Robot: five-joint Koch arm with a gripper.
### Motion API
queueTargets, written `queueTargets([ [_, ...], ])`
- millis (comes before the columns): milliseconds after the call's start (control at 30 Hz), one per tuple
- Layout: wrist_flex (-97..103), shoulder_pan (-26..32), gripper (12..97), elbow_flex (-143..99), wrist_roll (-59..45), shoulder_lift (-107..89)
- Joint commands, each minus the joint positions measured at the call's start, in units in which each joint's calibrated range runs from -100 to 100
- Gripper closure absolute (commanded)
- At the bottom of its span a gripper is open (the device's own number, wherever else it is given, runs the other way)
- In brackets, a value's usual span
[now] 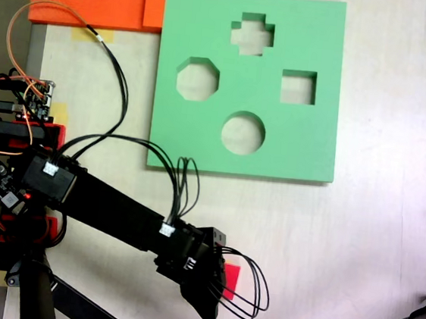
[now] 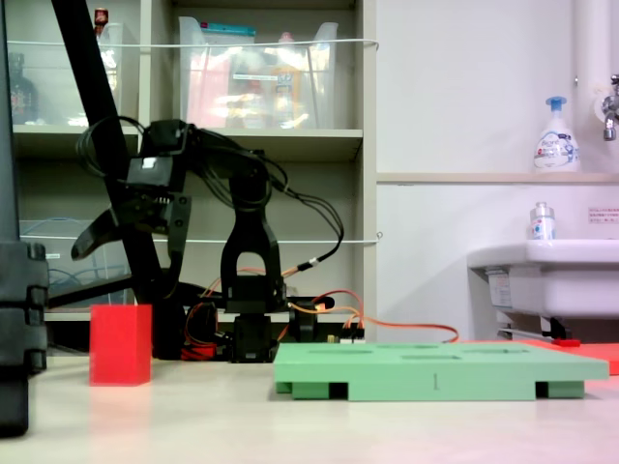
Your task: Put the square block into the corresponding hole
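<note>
Below, red foam cube (image 2: 121,344) on pale table (image 1: 356,243), black pincer (image 2: 135,253) spread wide above, green foam board (image 1: 305,150), square cutout (image 1: 297,87).

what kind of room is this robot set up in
Probably a lab or workshop room: a wall sink with a soap bottle above it, and storage shelves holding plastic bins behind the arm.

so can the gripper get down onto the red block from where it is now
Probably yes. In the side-on fixed view the gripper hangs open just above the red block, with nothing between them. From above, the arm covers most of the block, so exact alignment is hard to judge.
</note>
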Motion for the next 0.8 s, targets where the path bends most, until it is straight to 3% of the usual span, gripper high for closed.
queueTargets([
  [0, 0.48, 0.1, 38.0, 3.48, 0.29, 0.06],
  [767, 0.87, -0.24, 38.9, 2.69, 1.51, 11.93],
])
